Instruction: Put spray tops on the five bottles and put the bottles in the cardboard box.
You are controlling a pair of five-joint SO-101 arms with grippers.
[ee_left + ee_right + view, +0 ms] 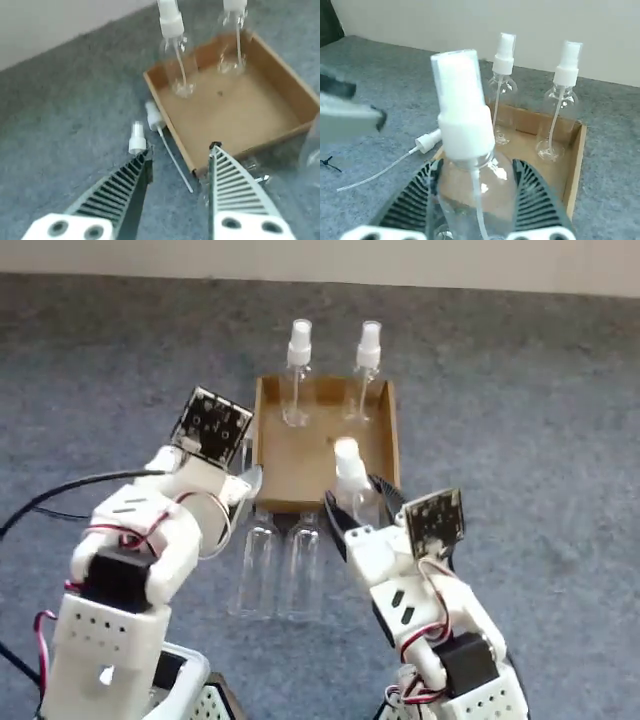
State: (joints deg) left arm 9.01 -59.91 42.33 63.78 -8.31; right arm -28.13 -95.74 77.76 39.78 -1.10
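Note:
Two clear bottles with white spray tops stand upright at the far side of the cardboard box. My right gripper is shut on a third topped bottle, upright at the box's near right edge; the right wrist view shows this bottle between the fingers of the right gripper. Two topless bottles lie side by side in front of the box. My left gripper is open above the carpet by the box's near left corner, with two loose spray tops beyond it.
The table is covered in grey carpet, open to the right and left of the box. The box floor is bare near its front. One loose top's thin tube runs along the box's left wall.

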